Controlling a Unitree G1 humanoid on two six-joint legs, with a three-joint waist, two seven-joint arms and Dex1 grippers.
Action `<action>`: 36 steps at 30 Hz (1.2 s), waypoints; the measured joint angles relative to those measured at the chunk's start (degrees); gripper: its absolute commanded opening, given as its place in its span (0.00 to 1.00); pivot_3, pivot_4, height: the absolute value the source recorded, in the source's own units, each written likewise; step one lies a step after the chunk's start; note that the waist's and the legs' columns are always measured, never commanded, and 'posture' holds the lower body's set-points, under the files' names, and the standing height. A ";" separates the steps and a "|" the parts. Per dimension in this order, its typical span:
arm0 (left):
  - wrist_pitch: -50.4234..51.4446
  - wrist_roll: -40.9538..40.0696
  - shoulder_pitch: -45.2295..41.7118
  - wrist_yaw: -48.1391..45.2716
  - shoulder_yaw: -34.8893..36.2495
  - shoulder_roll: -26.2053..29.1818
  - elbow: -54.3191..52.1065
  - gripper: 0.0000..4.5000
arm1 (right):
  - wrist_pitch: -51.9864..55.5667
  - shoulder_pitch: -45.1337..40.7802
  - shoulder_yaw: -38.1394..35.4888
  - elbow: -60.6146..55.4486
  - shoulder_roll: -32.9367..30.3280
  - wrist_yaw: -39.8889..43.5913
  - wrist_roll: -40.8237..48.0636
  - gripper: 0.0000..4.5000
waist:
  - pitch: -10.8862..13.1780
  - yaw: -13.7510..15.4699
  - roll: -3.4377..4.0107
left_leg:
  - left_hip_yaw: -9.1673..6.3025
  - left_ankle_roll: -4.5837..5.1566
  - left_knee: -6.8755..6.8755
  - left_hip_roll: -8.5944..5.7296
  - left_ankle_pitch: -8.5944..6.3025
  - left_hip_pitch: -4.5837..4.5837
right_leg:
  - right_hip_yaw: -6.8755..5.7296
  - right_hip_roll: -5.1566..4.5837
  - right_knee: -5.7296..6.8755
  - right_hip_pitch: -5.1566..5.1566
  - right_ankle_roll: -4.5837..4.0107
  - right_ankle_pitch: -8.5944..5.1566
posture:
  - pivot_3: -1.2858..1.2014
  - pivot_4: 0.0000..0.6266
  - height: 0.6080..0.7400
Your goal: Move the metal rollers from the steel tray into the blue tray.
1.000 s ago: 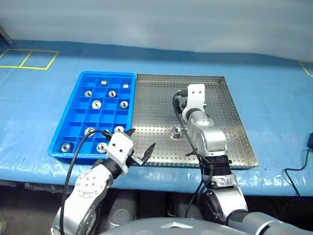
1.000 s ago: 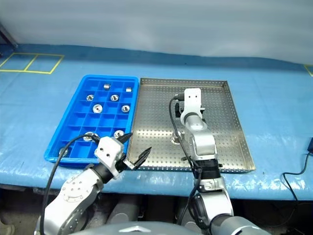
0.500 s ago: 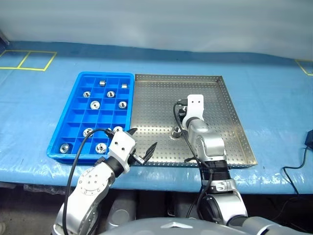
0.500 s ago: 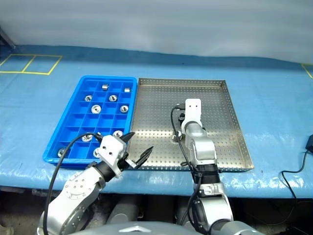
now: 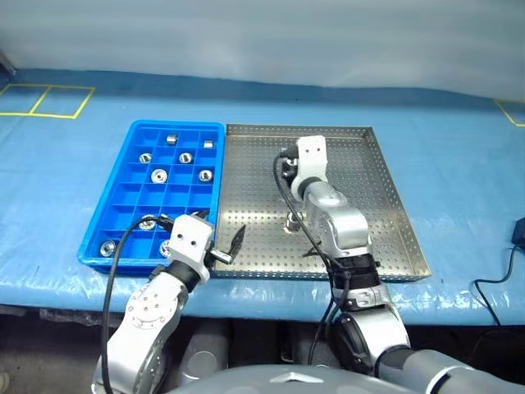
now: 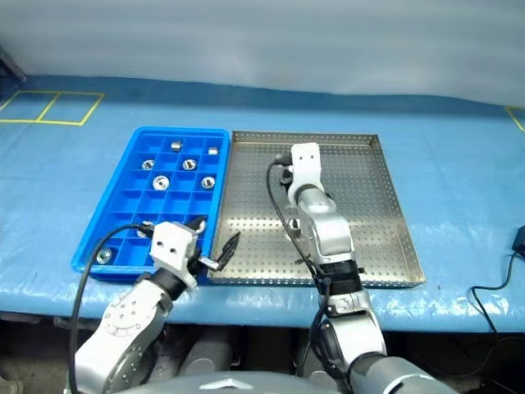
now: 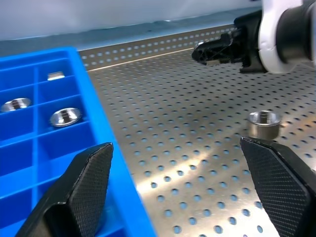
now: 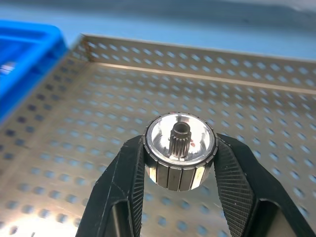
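My right gripper is shut on a metal roller and holds it clear above the steel tray. The left wrist view shows that gripper over the tray's far half. Another roller stands upright on the steel tray near its middle, also seen as roller. The blue tray lies against the steel tray's left side, with several rollers in its compartments. At the near edge, where the two trays meet, my left gripper is open and holds nothing.
Both trays rest on a blue table cover close to the table's front edge. Yellow tape squares mark the far left. A black cable hangs at the right edge.
My right arm has swung left and risen over the steel tray. My left gripper has shifted left toward the blue tray's near corner. The roller in mid-tray has stayed put.
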 measured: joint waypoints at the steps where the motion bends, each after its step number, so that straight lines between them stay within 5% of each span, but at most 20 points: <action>1: -0.26 0.48 0.35 0.77 0.86 -0.31 -0.53 1.00 | -0.34 -0.54 1.19 0.00 0.29 0.87 0.06 0.37 | 0.00 0.28 0.00 | -0.02 0.00 -0.01 -0.01 0.00 -0.01 | -0.01 -0.02 0.00 0.00 -0.01 0.01 | 0.70 0.24 1.00; 9: -0.90 2.82 6.28 5.65 8.64 -3.27 -4.69 1.00 | -3.33 -3.03 8.11 2.31 3.51 7.70 1.37 0.37 | 0.00 4.88 -0.02 | -0.05 -0.01 -0.02 -0.03 0.00 -0.03 | -0.07 -0.05 -0.08 0.02 0.16 -0.10 | 0.75 0.24 1.00; 22: -1.14 3.37 8.56 6.39 9.31 -4.83 -7.22 1.00 | -4.47 -2.92 12.63 6.25 3.77 10.00 1.78 0.37 | 0.00 14.79 -0.01 | -0.02 -0.09 0.00 -0.01 0.00 -0.13 | -0.19 -0.04 -0.11 -0.10 0.08 -0.16 | 0.73 0.24 1.00; 36: -1.07 3.00 5.33 4.03 7.85 -4.68 -6.76 1.00 | -4.21 0.21 10.55 6.96 3.19 8.64 1.29 0.37 | -0.01 17.11 -0.01 | 0.08 -0.20 0.00 -0.08 -0.06 -0.19 | -0.54 0.00 -0.13 -0.11 0.07 -0.17 | 0.71 0.24 1.00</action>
